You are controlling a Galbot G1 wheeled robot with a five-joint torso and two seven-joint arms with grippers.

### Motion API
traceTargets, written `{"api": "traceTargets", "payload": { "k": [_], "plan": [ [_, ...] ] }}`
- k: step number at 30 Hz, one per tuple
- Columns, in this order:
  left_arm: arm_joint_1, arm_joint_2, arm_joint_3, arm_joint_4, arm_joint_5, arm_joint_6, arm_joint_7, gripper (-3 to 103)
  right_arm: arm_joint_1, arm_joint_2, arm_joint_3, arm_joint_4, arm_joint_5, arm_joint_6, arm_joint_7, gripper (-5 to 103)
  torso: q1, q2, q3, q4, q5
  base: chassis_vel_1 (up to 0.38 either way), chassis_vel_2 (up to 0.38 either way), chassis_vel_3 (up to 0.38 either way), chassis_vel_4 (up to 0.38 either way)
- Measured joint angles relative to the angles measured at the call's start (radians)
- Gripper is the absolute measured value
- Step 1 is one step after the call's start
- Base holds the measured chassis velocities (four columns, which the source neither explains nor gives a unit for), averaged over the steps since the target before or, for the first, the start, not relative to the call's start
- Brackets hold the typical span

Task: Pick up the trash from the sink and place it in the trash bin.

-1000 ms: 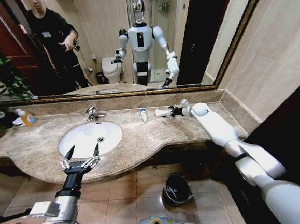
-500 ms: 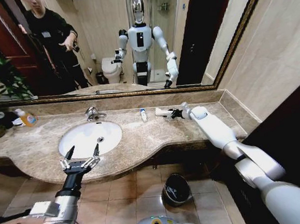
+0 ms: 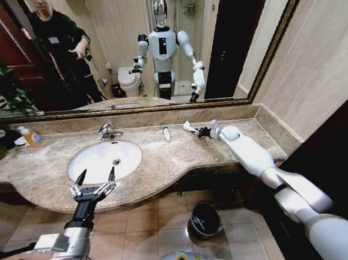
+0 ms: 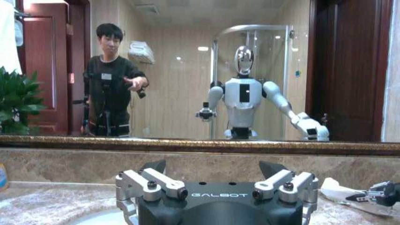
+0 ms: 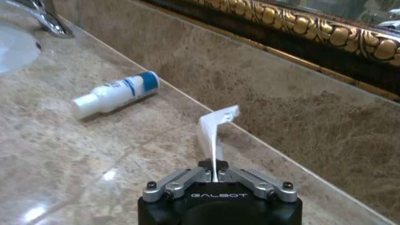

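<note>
My right gripper (image 3: 198,131) is shut on a flat white wrapper (image 3: 188,126), one piece of the trash, and holds it tilted at the back right of the beige countertop (image 3: 164,162). In the right wrist view the wrapper (image 5: 216,129) stands up out of the closed gripper (image 5: 214,168). A small white tube with a blue band (image 3: 166,132) (image 5: 115,93) lies on the counter between the wrapper and the sink (image 3: 98,163). The white basin looks bare. My left gripper (image 3: 94,179) (image 4: 214,169) hangs open over the counter's front edge. The black trash bin (image 3: 204,219) stands on the floor below.
A chrome faucet (image 3: 108,131) stands behind the basin, and a yellow-orange soap bottle (image 3: 31,137) with a plant sits at the far left. A gold-framed mirror and marble backsplash close the back. A dark door stands close on the right.
The right gripper has closed on the wrapper, which lay flat on the counter, and has moved slightly down. The left arm has not moved.
</note>
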Motion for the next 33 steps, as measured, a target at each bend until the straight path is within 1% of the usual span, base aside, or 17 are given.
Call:
{"api": "traceTargets", "payload": {
  "k": [3, 6, 7, 9, 11, 14, 15, 18, 19, 21, 22, 23, 24, 25, 29, 31, 33],
  "plan": [
    [0.000, 0.000, 0.000, 0.000, 0.000, 0.000, 0.000, 100, -0.072, -0.045, 0.056, 0.142, 0.062, -0.017, 0.007, 1, 0.000, 0.000, 0.000, 0.0008, 0.0000, 0.000, 0.000, 0.000, 0.000],
    [0.000, 0.000, 0.000, 0.000, 0.000, 0.000, 0.000, 100, -0.263, -0.181, 0.149, 0.474, 0.227, -0.111, 0.079, 0, 0.000, 0.000, 0.000, 0.0004, 0.0007, 0.000, 0.000, 0.000, 0.000],
    [0.000, 0.000, 0.000, 0.000, 0.000, 0.000, 0.000, 100, -0.263, -0.181, 0.149, 0.474, 0.227, -0.111, 0.079, 0, 0.000, 0.000, 0.000, 0.0004, 0.0007, 0.000, 0.000, 0.000, 0.000],
    [0.000, 0.000, 0.000, 0.000, 0.000, 0.000, 0.000, 100, -0.407, -0.295, 0.221, 0.677, 0.307, -0.133, 0.113, 0, 0.000, 0.000, 0.000, -0.0019, -0.0012, 0.000, 0.000, 0.000, 0.000],
    [0.000, 0.000, 0.000, 0.000, 0.000, 0.000, 0.000, 100, -0.476, -0.332, 0.263, 0.760, 0.326, -0.144, 0.113, 0, 0.000, 0.000, 0.000, -0.0006, -0.0001, 0.000, 0.000, 0.000, 0.000],
    [0.000, 0.000, 0.000, 0.000, 0.000, 0.000, 0.000, 100, -0.823, -0.370, 0.563, 1.020, 0.333, -0.161, 0.081, 0, 0.000, 0.000, 0.000, 0.0002, -0.0011, 0.000, 0.000, 0.000, 0.000],
    [0.000, 0.000, 0.000, 0.000, 0.000, 0.000, 0.000, 100, -0.823, -0.370, 0.563, 1.020, 0.333, -0.161, 0.081, 0, 0.000, 0.000, 0.000, 0.0002, -0.0011, 0.000, 0.000, 0.000, 0.000],
    [0.000, 0.000, 0.000, 0.000, 0.000, 0.000, 0.000, 100, -1.228, -0.238, 0.826, 1.156, 0.228, -0.113, -0.070, 0, 0.000, 0.000, 0.000, 0.0001, 0.0000, 0.000, 0.000, 0.000, 0.000],
    [0.000, 0.000, 0.000, 0.000, 0.000, 0.000, 0.000, 100, -1.228, -0.238, 0.826, 1.156, 0.228, -0.113, -0.070, 0, 0.000, 0.000, 0.000, 0.0001, 0.0000, 0.000, 0.000, 0.000, 0.000],
    [0.000, 0.000, 0.000, 0.000, 0.000, 0.000, 0.000, 100, -1.463, -0.088, 0.865, 1.106, 0.098, 0.023, -0.155, 0, 0.000, 0.000, 0.000, -0.0003, -0.0001, 0.000, 0.000, 0.000, 0.000],
    [0.000, 0.000, 0.000, 0.000, 0.000, 0.000, 0.000, 100, -1.463, -0.088, 0.865, 1.106, 0.098, 0.023, -0.155, 0, 0.000, 0.000, 0.000, -0.0003, -0.0001, 0.000, 0.000, 0.000, 0.000],
    [0.000, 0.000, 0.000, 0.000, 0.000, 0.000, 0.000, 100, -1.534, -0.033, 0.844, 1.058, 0.043, 0.087, -0.160, 0, 0.000, 0.000, 0.000, -0.0007, 0.0003, 0.000, 0.000, 0.000, 0.000],
    [0.000, 0.000, 0.000, 0.000, 0.000, 0.000, 0.000, 100, -1.613, 0.036, 0.786, 0.954, -0.027, 0.175, -0.127, 0, 0.000, 0.000, 0.000, -0.0005, 0.0001, 0.000, 0.000, 0.000, 0.000],
    [0.000, 0.000, 0.000, 0.000, 0.000, 0.000, 0.000, 100, -1.644, 0.073, 0.750, 0.883, -0.058, 0.207, -0.090, 0, 0.000, 0.000, 0.000, -0.0006, -0.0005, 0.000, 0.000, 0.000, 0.000],
    [0.000, 0.000, 0.000, 0.000, 0.000, 0.000, 0.000, 100, -1.651, 0.152, 0.675, 0.700, -0.120, 0.261, -0.014, 0, 0.000, 0.000, 0.000, -0.0006, -0.0003, 0.000, 0.000, 0.000, 0.000],
    [0.000, 0.000, 0.000, 0.000, 0.000, 0.000, 0.000, 100, -1.595, 0.203, 0.642, 0.542, -0.178, 0.311, 0.040, 0, 0.000, 0.000, 0.000, -0.0005, -0.0006, 0.000, 0.000, 0.000, 0.000],
    [0.000, 0.000, 0.000, 0.000, 0.000, 0.000, 0.000, 100, -1.447, 0.256, 0.585, 0.331, -0.216, 0.404, 0.177, 0, 0.000, 0.000, 0.000, -0.0007, 0.0006, 0.000, 0.000, 0.000, 0.000]
  ]
}}
